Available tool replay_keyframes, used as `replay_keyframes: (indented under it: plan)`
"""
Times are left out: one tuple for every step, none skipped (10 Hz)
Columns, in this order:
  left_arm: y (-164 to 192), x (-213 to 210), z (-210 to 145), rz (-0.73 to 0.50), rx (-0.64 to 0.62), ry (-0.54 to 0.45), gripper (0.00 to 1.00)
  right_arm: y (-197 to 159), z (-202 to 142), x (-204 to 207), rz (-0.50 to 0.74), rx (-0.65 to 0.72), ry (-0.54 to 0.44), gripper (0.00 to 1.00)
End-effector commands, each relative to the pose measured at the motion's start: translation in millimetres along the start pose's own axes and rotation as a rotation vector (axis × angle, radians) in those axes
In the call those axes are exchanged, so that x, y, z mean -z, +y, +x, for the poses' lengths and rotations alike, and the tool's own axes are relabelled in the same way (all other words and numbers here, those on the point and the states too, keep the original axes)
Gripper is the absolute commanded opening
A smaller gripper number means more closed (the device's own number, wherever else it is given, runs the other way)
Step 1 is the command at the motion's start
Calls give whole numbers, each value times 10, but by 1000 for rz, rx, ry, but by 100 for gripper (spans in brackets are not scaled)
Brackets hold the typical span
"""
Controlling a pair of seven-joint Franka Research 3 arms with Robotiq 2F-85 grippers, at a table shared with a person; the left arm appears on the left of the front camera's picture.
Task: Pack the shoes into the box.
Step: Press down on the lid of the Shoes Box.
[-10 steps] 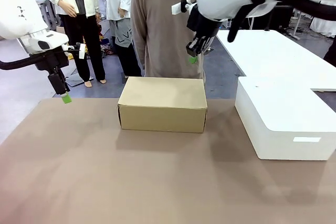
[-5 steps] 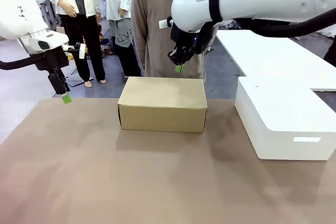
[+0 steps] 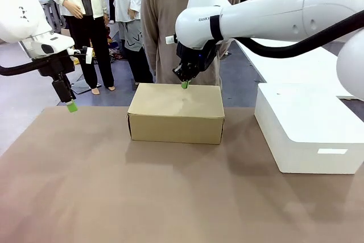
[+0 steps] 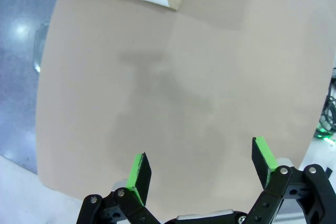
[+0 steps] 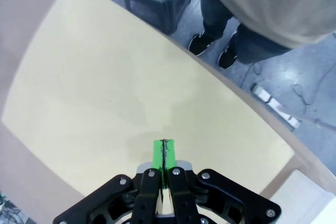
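My right gripper (image 3: 184, 84), pads pressed together w/ nothing held, sits just over the middle of the shut tan cardboard shoebox (image 3: 176, 112), so I should push down gently & straight, left gripper (image 4: 202, 170) spread wide.

A robot lab hall: white worktables (image 3: 296, 55), grey floor (image 3: 23, 78), onlookers (image 3: 79, 4) standing behind.

A plain tan-brown cardboard box (image 3: 176, 112) sits on a dull brown worktop (image 3: 142, 197), with a white box (image 3: 310, 135) to its right. Both white robot arms carry black grippers with bright green pads; the person (image 3: 170, 27) at the far side wears a taupe sweater.
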State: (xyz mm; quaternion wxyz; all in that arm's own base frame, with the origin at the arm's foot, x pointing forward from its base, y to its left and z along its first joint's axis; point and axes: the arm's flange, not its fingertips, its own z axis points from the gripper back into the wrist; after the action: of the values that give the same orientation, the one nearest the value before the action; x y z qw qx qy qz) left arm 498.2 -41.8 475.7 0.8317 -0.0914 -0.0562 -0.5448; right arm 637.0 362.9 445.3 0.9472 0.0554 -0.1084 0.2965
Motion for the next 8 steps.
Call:
replay_keyframes:
  plan:
    - [4, -4, -17, 2, -4, 1, 100, 12, 64, 67, -1, 35, 15, 0]
    - [4, -4, -17, 2, -4, 1, 100, 9, 55, 149, -11, 34, 25, 0]
    - [4, -4, -17, 2, -4, 1, 100, 8, 43, 239, -18, 35, 35, 0]
    - [4, -4, -17, 2, -4, 1, 100, 11, 28, 319, -18, 34, 50, 0]
    - [4, -4, -17, 2, -4, 1, 100, 9, 19, 388, -21, 34, 63, 0]
    - [4, -4, -17, 2, -4, 1, 100, 5, 17, 419, -16, 34, 75, 0]
    - [4, -4, -17, 2, -4, 1, 100, 9, 26, 360, -18, 29, 67, 0]
    - [4, -4, -17, 2, -4, 1, 100, 22, 27, 220, -6, 22, 52, 0]
